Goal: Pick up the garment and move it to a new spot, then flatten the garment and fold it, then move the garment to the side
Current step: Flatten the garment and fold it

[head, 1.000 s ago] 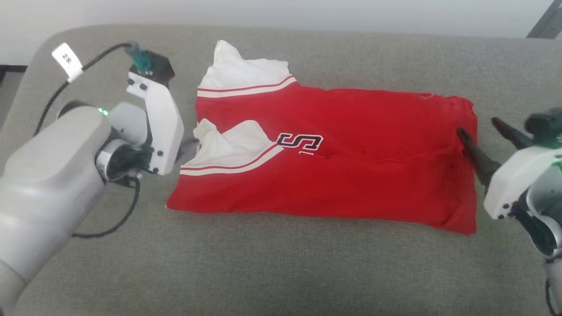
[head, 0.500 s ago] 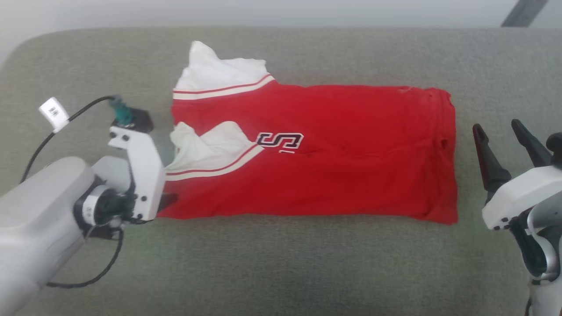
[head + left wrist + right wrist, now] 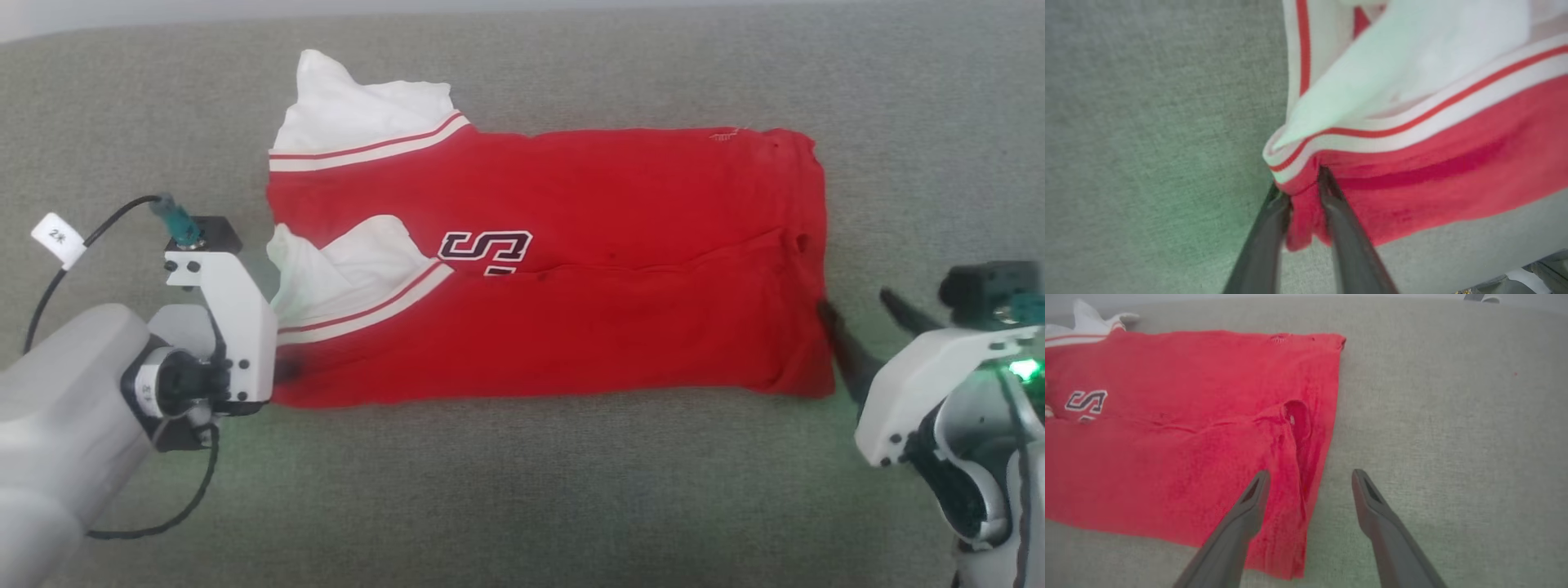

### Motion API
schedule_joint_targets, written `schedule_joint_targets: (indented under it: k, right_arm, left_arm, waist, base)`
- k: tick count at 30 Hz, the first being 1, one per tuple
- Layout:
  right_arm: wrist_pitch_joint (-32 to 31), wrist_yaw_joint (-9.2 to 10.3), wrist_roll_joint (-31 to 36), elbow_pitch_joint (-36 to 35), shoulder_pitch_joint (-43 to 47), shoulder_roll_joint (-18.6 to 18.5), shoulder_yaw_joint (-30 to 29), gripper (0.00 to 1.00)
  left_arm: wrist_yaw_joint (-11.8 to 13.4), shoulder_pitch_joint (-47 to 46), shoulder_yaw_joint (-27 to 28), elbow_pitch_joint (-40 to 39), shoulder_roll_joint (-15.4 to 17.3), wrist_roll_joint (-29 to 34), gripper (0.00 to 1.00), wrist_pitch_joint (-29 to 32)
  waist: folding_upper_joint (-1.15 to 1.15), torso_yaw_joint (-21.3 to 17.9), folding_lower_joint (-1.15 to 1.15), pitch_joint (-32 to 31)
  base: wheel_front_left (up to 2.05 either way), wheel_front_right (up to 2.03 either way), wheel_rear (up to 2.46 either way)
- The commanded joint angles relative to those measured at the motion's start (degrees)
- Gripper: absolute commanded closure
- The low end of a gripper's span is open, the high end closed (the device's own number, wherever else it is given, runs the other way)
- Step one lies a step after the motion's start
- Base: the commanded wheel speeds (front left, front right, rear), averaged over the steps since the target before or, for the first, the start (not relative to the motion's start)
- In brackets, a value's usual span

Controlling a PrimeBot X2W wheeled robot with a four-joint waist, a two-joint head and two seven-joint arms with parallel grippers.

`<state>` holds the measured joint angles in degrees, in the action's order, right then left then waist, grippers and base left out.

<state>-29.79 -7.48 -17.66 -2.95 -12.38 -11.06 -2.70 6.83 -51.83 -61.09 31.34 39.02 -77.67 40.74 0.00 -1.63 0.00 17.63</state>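
— Where's the left gripper [image 3: 1300, 183]?
— At the near left corner of the shirt [image 3: 571, 269], fingers pinched on red cloth just below the striped trim.
— And the shirt?
— Folded flat on the grey cushion [image 3: 522, 490], between both grippers.
— The right gripper [image 3: 1310, 473]?
— Spread wide at the shirt's right edge, one finger over the cloth, the other beside it.

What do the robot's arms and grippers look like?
Pale grey arms, white wrist housings. The left gripper and right gripper have two long dark tapered fingers each. A black cable with white tag on the left; green light on the right.
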Motion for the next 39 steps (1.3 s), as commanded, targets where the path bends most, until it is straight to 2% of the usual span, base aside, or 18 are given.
schedule_joint_targets:
  k: [1,9,15,16,17,18,24,30,35,39]
  right_arm:
    - [-0.64,-0.03,-0.28,-0.03,0.29,-0.43,0.07,0.0]
    - [-16.01,-0.02,-2.04,2.63,-0.42,-0.52,-1.68,0.0]
    - [-21.17,-0.03,-2.83,5.73,-1.61,-1.5,-0.04,0.0]
    - [-21.45,-0.03,-3.06,6.3,-1.89,-1.74,0.44,0.46]
    - [-21.77,-0.03,-3.47,6.95,-2.21,-1.97,0.98,0.85]
    - [-22.01,-0.03,-3.86,7.35,-2.46,-2.45,1.85,1.0]
    - [-22.84,-0.01,-4.85,8.52,-4.37,-4.92,2.51,1.0]
    - [-25.32,-0.01,-6.46,6.47,-4.59,-7.69,3.02,1.0]
    - [-28.23,-0.02,-7.98,3.8,-3.3,-10.11,2.7,1.0]
    - [-30.69,-0.01,-9.16,1.36,-1.67,-11.81,1.54,1.0]
  left_arm:
    - [-0.41,3.09,-1.89,0.53,-2.89,0.06,1.0,0.03]
    - [-3.06,2.25,-2.44,3.53,-6.43,0.61,1.0,-0.88]
    - [-5.18,2.1,-2.55,5.33,-8.09,0.67,1.0,-1.65]
    - [-5.36,1.99,-2.6,5.63,-8.31,0.78,1.0,-1.77]
    - [-5.74,2.01,-2.57,5.93,-8.56,0.79,1.0,-2.0]
    - [-5.9,1.93,-2.57,6.26,-8.76,0.87,1.0,-2.26]
    - [-7.14,1.6,-2.12,8.2,-9.07,0.69,1.0,-3.03]
    - [-7.72,1.05,-1.91,8.55,-8.04,0.83,1.0,-2.64]
    - [-6.72,0.73,-1.97,5.86,-5.98,0.47,1.0,-0.52]
    - [-4.62,0.97,-2.31,1.65,-3.52,0.75,1.0,1.52]
  waist:
    - [0.0,0.33,0.0,0.14]
    - [0.0,2.76,0.0,0.51]
    - [0.0,4.15,0.0,0.9]
    - [0.0,4.33,0.0,1.01]
    - [0.0,4.48,0.0,1.08]
    - [0.0,4.64,0.0,1.15]
    - [0.0,5.15,0.0,0.91]
    - [0.0,5.71,0.0,-0.4]
    - [0.0,6.46,0.0,-1.64]
    - [0.0,7.14,0.0,-2.44]
  base:
    - [0.0,0.0,0.0]
    - [0.0,0.0,0.0]
    - [0.0,0.0,0.0]
    - [0.0,0.0,0.0]
    - [0.0,0.0,0.0]
    - [0.0,0.0,0.0]
    - [0.0,0.0,0.0]
    - [0.0,0.0,0.0]
    - [0.0,0.0,0.0]
    - [0.0,0.0,0.0]
